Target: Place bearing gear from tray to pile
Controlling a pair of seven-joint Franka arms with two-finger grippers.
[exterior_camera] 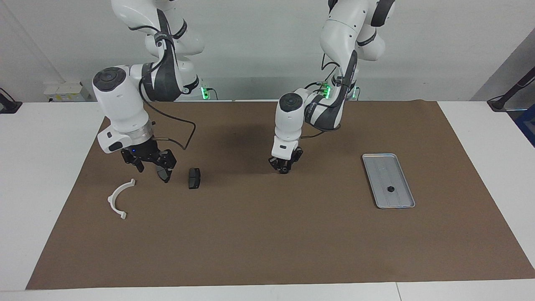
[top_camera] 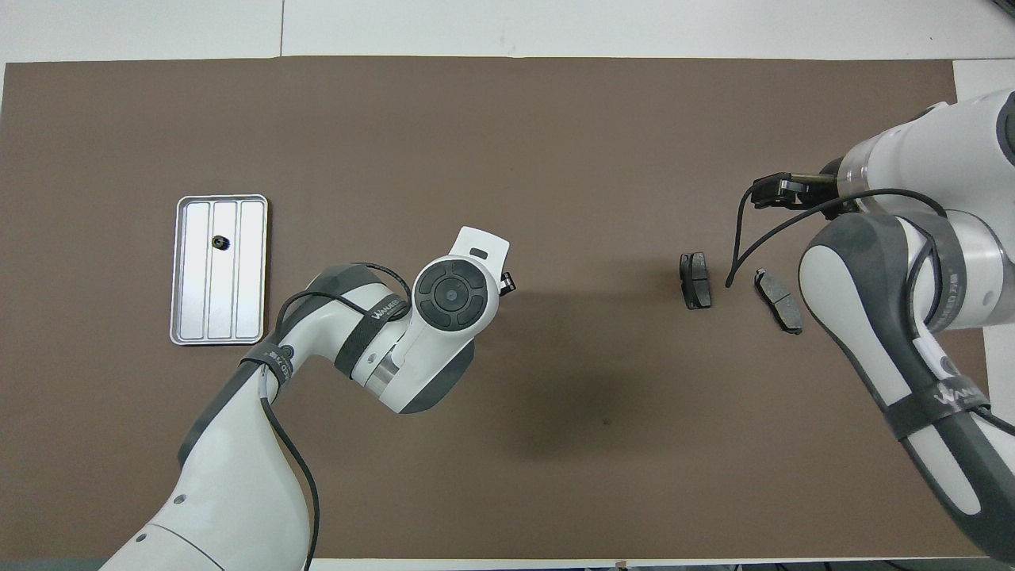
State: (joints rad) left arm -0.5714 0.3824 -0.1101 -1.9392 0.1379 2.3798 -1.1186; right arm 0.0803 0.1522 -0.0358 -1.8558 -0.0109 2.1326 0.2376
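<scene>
The left end effector [exterior_camera: 284, 168] hangs low over the bare brown mat [exterior_camera: 267, 234] near the middle of the worktop [exterior_camera: 42, 159], pointing straight down, its tips close to the surface. Its black fingers are bunched in shadow, and whether they stand apart or together cannot be told; nothing can be made out between them. From overhead the arm's round wrist covers nearly all of it, leaving only a small black tip [top_camera: 505, 280] showing.

The right end effector [exterior_camera: 153, 167] sits at the right arm's end of the worktop with its two fingers spread wide and nothing between them. It is over the mat between the white semicircular bracket [exterior_camera: 119, 198] and a dark brake-pad-like piece [exterior_camera: 194, 178], and appears to hang above a second dark pad [top_camera: 778, 300], which only the overhead view shows in full, lying just beside the first [top_camera: 696, 280].

The bearing gear [exterior_camera: 391, 189], a small black part, lies in the tray [exterior_camera: 378, 161], in the half farther from the robots. The silver-grey tray rests flat on the mat toward the left arm's end of the worktop, well apart from both end effectors and from the pile. In the overhead view the gear [top_camera: 218, 243] sits on the middle ridged lane of the tray [top_camera: 181, 317].
</scene>
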